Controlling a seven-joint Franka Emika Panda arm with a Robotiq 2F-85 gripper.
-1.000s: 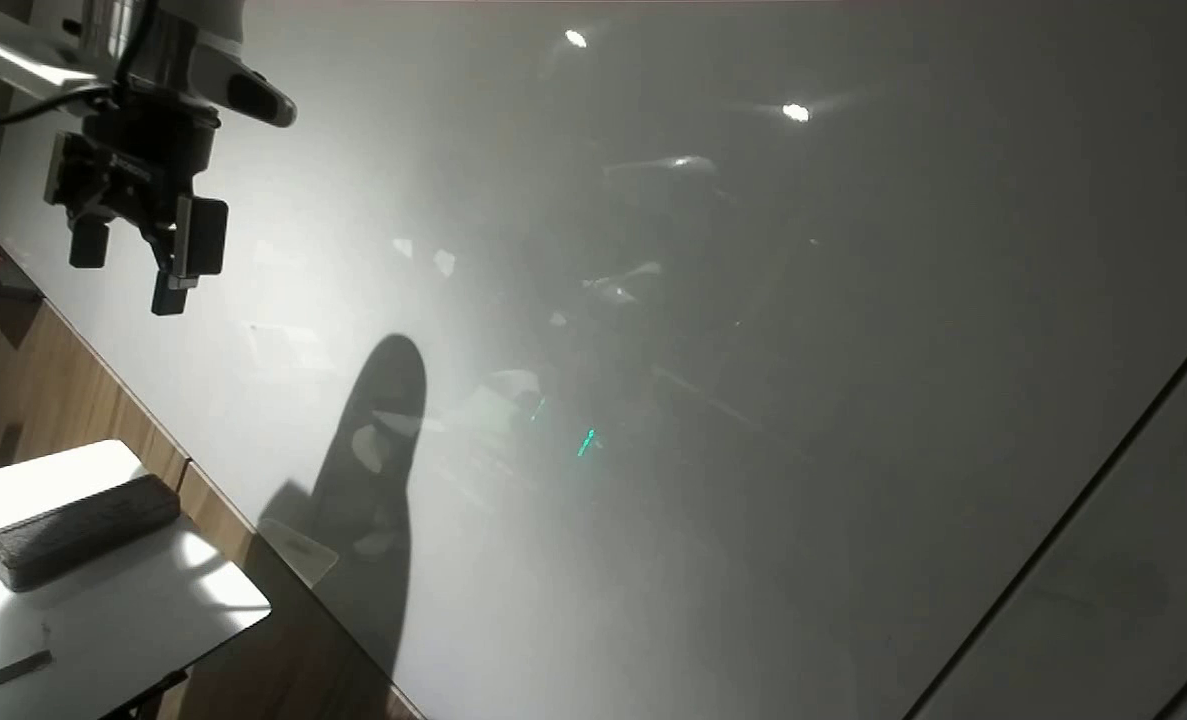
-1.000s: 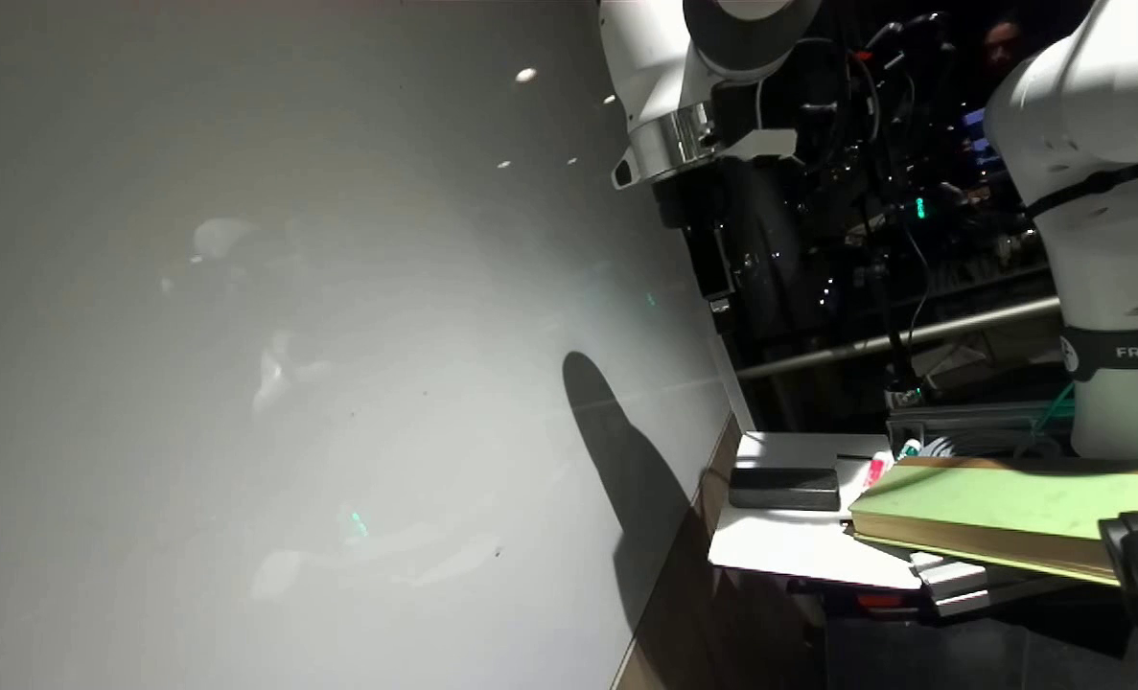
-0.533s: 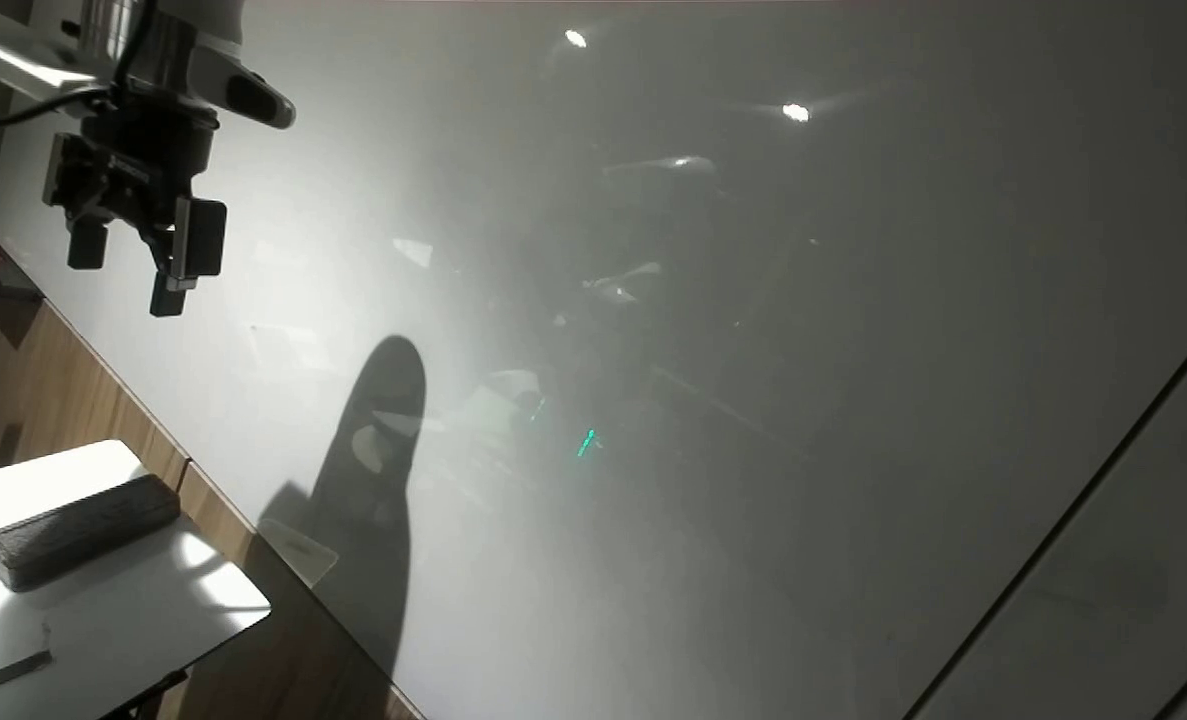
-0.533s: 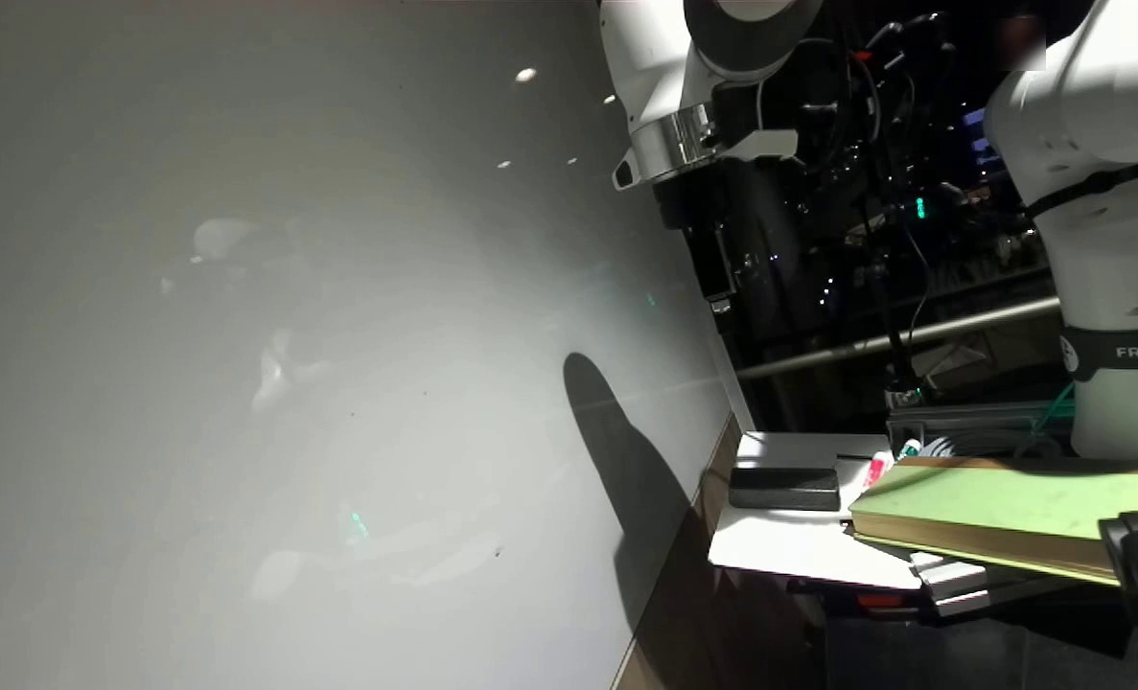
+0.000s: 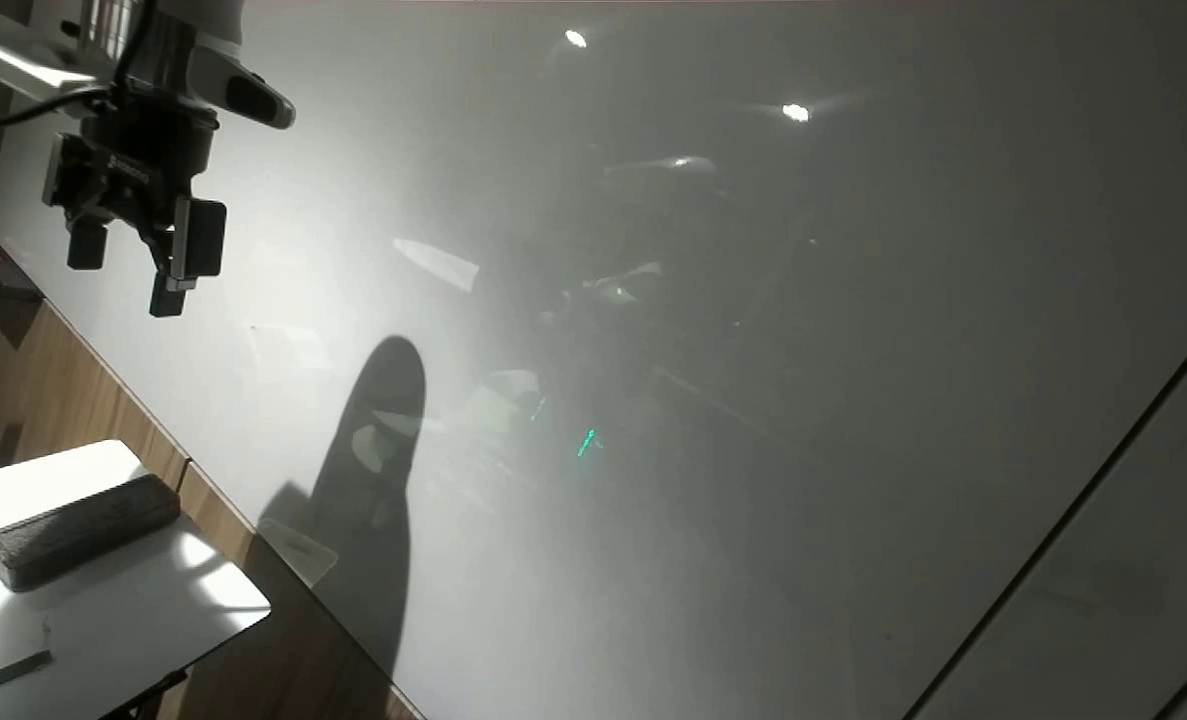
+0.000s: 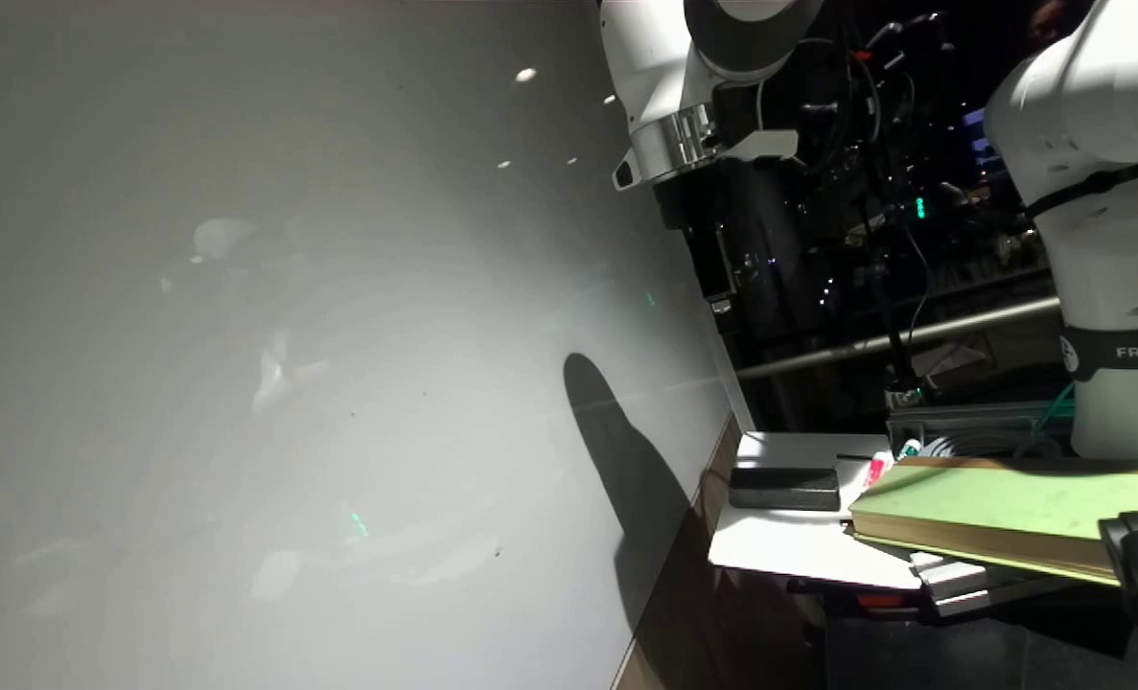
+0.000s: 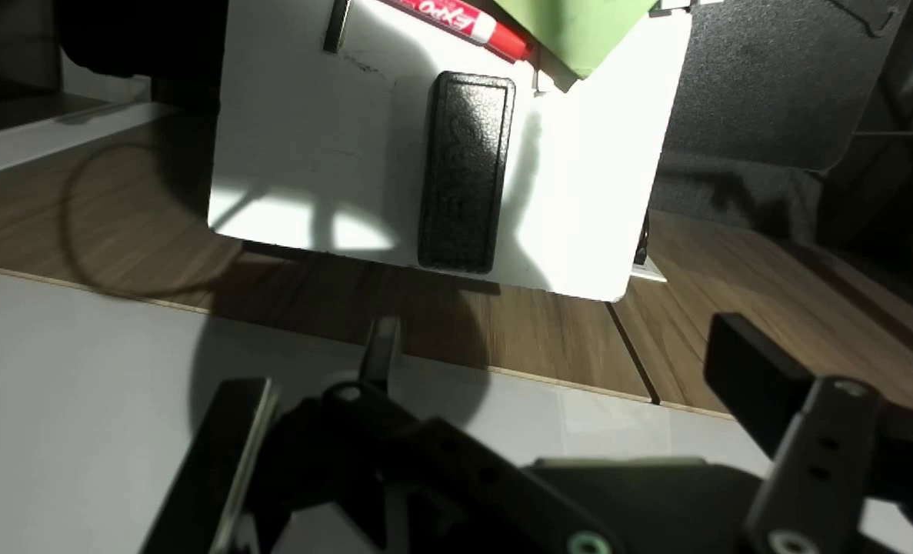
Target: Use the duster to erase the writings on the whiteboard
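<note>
Free air, from here, between gripper [image 7: 560,358] and duster [image 7: 468,173] well below; tabletop [image 7: 294,123] gives room along both duster flanks; marker [image 7: 456,19] and corner of book [image 7: 579,35] crowd end away from whiteboard [image 6: 338,287]; at opposite end, past tabletop edge, whiteboard stands upright, barring way

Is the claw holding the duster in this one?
No, the duster lies on the small white tabletop, apart from the open claw.

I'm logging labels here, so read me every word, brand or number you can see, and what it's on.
"EXPO": red marker.
"FRANK", cut off at the edge: robot arm's black band.
Duster: faint lettering, too dim to read.
Gripper: pale marking, too small to read.
Whiteboard: no legible words.
</note>
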